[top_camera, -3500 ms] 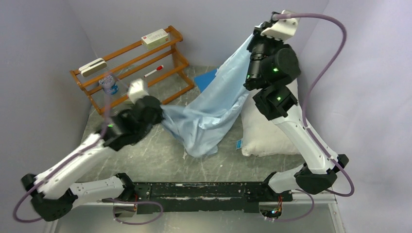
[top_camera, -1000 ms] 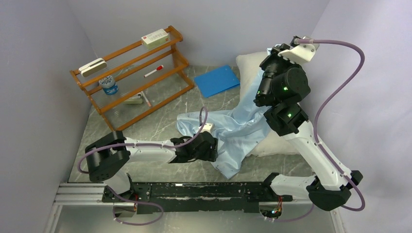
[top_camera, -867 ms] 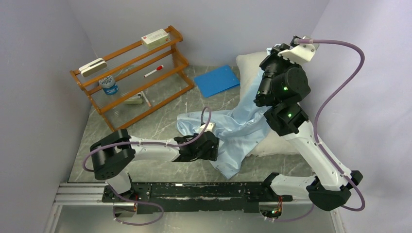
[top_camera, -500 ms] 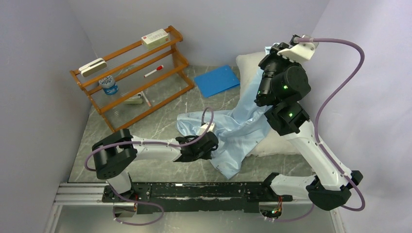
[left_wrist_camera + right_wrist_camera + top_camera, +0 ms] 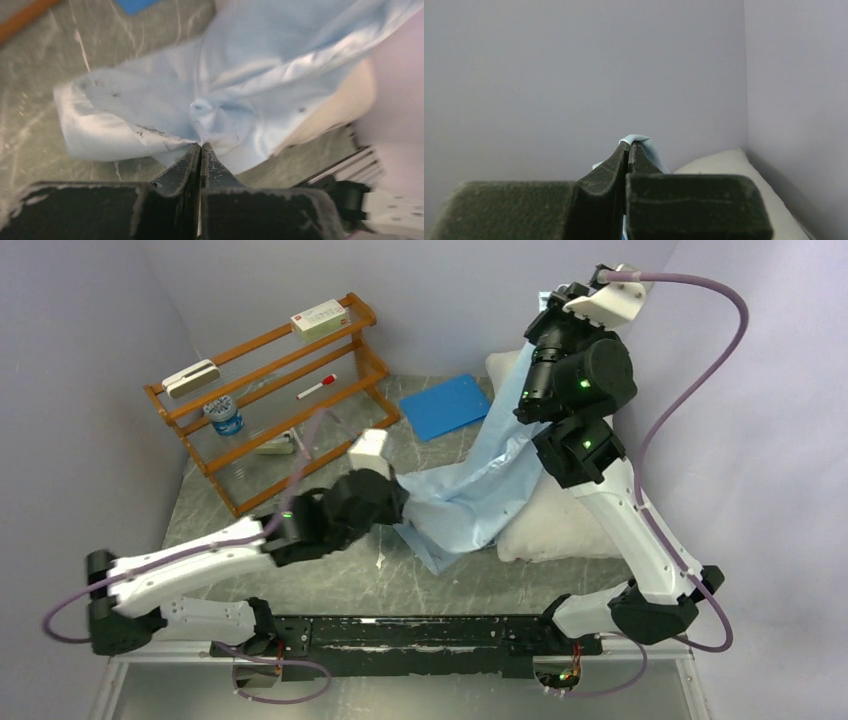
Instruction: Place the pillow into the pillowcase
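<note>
Top external shows you the pillowcase (image 5: 478, 488) slung between both hands. Your left hand (image 5: 200, 146) is pinched on a bunched fold low over the bench (image 5: 330, 575). Your right hand (image 5: 628, 145) is clamped on a corner high up. The pillow (image 5: 560, 525) lies under the right arm, outside the pillowcase.

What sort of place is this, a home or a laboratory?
Probably a laboratory robot cell: plain walls enclose the marble-patterned table, two arms are bolted to its metal rail, and a wooden rack stands at the back.
</note>
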You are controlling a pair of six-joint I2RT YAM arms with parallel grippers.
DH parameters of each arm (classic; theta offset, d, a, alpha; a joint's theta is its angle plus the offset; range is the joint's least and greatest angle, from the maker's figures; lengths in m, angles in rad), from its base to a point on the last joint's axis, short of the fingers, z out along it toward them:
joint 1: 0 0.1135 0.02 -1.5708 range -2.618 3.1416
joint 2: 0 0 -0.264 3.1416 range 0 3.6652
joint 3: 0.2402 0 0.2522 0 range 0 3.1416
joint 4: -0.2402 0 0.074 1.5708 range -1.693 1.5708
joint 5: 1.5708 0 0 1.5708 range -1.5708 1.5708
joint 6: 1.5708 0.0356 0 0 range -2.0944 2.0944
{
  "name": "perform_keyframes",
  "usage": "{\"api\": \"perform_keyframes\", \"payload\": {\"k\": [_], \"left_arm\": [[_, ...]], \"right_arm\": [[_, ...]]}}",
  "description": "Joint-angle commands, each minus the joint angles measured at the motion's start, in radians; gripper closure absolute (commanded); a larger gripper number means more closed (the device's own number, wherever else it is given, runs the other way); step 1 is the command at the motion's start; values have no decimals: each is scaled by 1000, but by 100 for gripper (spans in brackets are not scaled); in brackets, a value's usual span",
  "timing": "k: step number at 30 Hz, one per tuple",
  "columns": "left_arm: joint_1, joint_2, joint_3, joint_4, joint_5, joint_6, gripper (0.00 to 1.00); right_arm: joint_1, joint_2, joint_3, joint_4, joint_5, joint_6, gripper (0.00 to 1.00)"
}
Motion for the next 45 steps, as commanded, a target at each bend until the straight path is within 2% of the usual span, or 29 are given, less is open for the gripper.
{"api": "perform_keyframes", "payload": {"k": [1,5,9,13,19,22,27,29,31,34,37,42,45], "left_arm": [[-6,-159,169,-217,-142,59,95],[-5,-254,322,-276,-110,108,95],[-6,-333,416,-218,41,145,95],[-5,-416,442,-143,178,126,95],[-5,-457,532,-235,95,144,95],[-5,-476,527,-298,-66,174,95],[-6,-482,524,-595,-552,96,95],[-7,-509,518,-671,-673,48,95],[-9,-555,498,-716,-733,8,95],[-15,-611,429,-692,-746,32,95],[-19,-660,297,-560,-682,125,95],[-19,-650,114,-578,-557,-11,95],[-19,-611,32,-591,-513,-67,95]], "right_arm": [[-6,-50,37,95,-32,-23,100],[-6,-99,7,107,-40,-42,100],[-5,-206,-77,213,42,-58,100],[-6,-355,-148,286,-57,13,100],[-5,-414,-82,295,-76,58,100],[-3,-334,7,271,-55,-15,100],[-3,-31,227,186,82,-268,100],[-12,81,252,240,149,-401,100],[-27,145,233,224,152,-410,100],[-64,179,151,117,48,-225,100],[-86,221,48,64,-66,-64,100],[-94,356,-70,7,-97,63,100],[-123,454,-76,-13,-153,153,100]]}}
